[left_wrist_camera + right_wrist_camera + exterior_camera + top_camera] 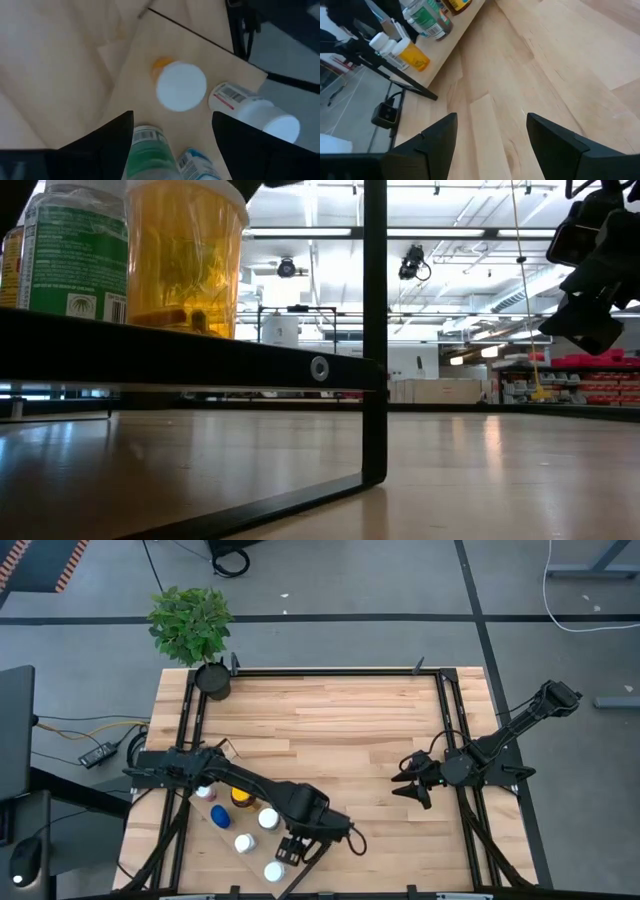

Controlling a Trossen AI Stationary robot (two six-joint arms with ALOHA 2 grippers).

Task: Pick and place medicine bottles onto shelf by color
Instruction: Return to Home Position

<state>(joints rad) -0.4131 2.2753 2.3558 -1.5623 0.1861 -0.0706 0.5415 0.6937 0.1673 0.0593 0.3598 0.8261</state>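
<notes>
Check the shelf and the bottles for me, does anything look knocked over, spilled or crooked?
Nothing looks spilled or toppled: the bottles appear to stand upright on the shelf. The one oddity is that the shelf sits diagonally to the planks of the tabletop, not square with them.

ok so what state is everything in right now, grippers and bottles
left gripper: open, above the shelf
right gripper: open, empty, over bare table
orange bottle: upright on shelf, white cap on
amber bottle: upright on shelf, yellow cap on
blue-capped bottle: upright on shelf, capped
</notes>
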